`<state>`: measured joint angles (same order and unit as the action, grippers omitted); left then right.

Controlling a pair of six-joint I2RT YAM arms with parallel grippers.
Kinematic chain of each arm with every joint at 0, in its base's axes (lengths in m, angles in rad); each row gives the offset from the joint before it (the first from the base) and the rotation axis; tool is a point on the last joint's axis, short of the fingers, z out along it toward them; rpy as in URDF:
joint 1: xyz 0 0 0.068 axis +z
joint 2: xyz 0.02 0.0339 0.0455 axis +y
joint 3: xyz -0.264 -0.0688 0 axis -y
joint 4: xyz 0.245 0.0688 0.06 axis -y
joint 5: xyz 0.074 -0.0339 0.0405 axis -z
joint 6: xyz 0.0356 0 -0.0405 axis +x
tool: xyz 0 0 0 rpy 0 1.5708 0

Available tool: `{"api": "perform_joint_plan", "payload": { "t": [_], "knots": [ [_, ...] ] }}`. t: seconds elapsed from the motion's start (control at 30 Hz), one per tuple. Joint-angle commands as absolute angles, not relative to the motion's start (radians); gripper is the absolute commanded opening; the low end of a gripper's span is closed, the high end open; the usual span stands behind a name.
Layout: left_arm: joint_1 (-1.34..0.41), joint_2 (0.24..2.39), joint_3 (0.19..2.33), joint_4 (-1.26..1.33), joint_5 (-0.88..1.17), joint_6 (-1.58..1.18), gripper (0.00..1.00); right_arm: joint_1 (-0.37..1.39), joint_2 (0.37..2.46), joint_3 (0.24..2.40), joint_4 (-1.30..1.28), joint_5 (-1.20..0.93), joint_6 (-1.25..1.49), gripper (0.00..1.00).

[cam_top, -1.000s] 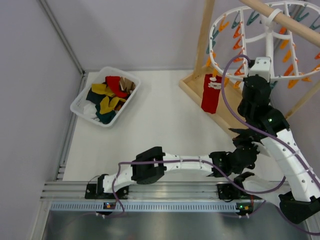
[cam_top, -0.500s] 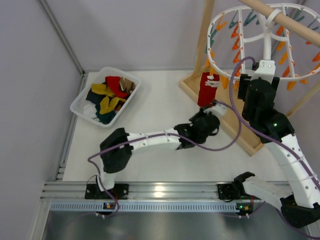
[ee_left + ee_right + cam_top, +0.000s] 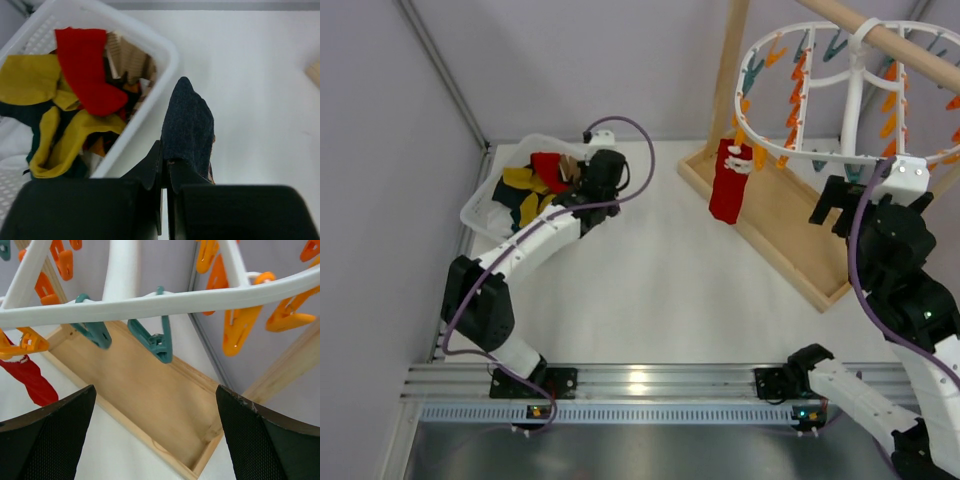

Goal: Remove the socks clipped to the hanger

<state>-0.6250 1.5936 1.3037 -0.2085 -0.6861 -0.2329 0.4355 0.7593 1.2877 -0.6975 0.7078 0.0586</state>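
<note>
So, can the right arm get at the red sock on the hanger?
Probably yes. The right gripper is open beneath the hanger, the red sock hangs to its left, and nothing sits between them. The left gripper, shut on a navy sock, is away by the basket.

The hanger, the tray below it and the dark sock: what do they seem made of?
The hanger looks like white moulded plastic, smooth and slightly glossy. The tray seems pale unpainted wood: tan colour, faint grain and a raised rim show. The dark sock looks like knitted fabric, matte and finely speckled.
</note>
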Motion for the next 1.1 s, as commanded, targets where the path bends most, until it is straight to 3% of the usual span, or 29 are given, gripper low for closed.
{"api": "perform_joint_plan", "payload": {
  "t": [0.0,0.33,0.47,0.5,0.57,0.6,0.9,1.07],
  "knots": [
    [-0.498,1.557,1.371,-0.296,-0.617,-0.31,0.0,0.428,0.718,1.279,-0.703,0.674,0.077,0.99],
    [-0.201,1.686,1.512,-0.321,-0.508,-0.426,0.01,0.43,0.684,1.236,-0.64,0.637,0.058,0.99],
    [-0.129,1.762,1.54,-0.321,-0.407,-0.457,0.34,0.43,0.678,1.227,-0.626,0.606,0.064,0.99],
    [-0.112,1.772,1.54,-0.321,-0.391,-0.462,0.68,0.43,0.678,1.224,-0.626,0.598,0.064,0.99],
    [-0.112,1.787,1.536,-0.322,-0.324,-0.46,0.95,0.428,0.68,1.224,-0.624,0.6,0.066,0.99],
    [-0.112,1.786,1.525,-0.321,-0.299,-0.469,0.98,0.429,0.683,1.223,-0.626,0.601,0.064,1.0],
    [-0.141,1.547,1.402,-0.313,-0.022,-0.537,0.98,0.428,0.62,1.181,-0.624,0.523,0.107,0.99],
    [-0.325,1.508,1.405,-0.304,-0.006,-0.454,0.98,0.429,0.581,1.154,-0.647,0.462,0.143,1.0]
  ]
}}
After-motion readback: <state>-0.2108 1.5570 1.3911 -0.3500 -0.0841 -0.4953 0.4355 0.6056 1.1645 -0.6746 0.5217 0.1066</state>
